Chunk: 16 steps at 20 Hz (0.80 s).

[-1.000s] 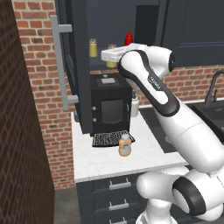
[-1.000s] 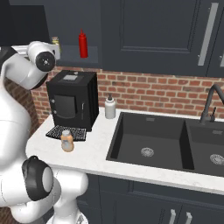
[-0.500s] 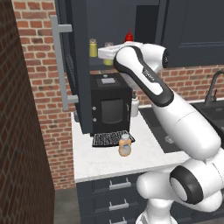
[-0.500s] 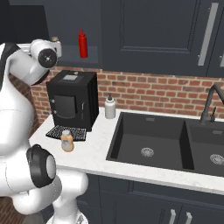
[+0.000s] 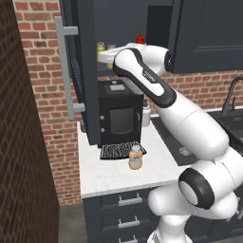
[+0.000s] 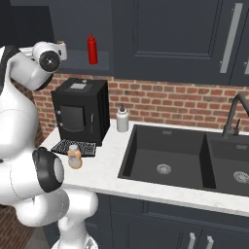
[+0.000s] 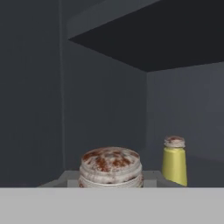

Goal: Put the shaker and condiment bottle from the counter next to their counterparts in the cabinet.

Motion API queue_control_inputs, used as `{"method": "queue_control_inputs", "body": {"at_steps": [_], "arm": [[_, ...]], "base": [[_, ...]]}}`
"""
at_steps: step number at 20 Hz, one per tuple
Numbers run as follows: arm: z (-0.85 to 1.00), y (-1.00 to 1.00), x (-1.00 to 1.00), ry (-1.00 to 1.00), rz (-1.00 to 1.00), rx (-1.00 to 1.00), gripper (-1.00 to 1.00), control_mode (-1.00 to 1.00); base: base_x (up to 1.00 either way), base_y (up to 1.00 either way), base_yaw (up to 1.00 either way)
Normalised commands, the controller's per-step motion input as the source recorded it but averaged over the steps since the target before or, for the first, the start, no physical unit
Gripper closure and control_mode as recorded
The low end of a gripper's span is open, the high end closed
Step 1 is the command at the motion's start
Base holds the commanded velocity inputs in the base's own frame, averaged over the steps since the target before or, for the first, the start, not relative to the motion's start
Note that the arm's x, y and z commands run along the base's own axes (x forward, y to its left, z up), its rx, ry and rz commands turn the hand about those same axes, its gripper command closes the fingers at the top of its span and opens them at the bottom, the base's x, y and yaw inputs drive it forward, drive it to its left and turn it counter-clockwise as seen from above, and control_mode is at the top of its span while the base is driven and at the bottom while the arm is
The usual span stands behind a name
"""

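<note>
The white robot arm reaches up into the dark blue wall cabinet [image 5: 80, 71]. Its gripper [image 5: 105, 56] is closed on the small yellow shaker with a red-speckled cap [image 7: 111, 167] (close to the camera). A brighter yellow shaker [image 7: 174, 160] stands near it on the shelf. The squat orange bottle [image 5: 135, 157] stands on the white marbled counter [image 5: 109, 175].
</note>
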Motion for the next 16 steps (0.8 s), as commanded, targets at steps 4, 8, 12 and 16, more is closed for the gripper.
{"method": "queue_control_inputs", "body": {"at_steps": [4,8,12,16], "arm": [[0.0,0.03,0.13,-0.04,-0.02,-0.01,1.0,-1.0],[-0.01,0.0,0.14,-0.02,-0.01,0.0,1.0,-1.0],[-0.03,0.01,0.12,0.0,0.0,0.0,1.0,-1.0],[-0.07,0.03,0.12,0.0,-0.01,0.0,1.0,-1.0]], "base": [[0.0,0.0,0.0],[0.0,0.0,0.0],[0.0,0.0,0.0],[0.0,0.0,0.0]]}}
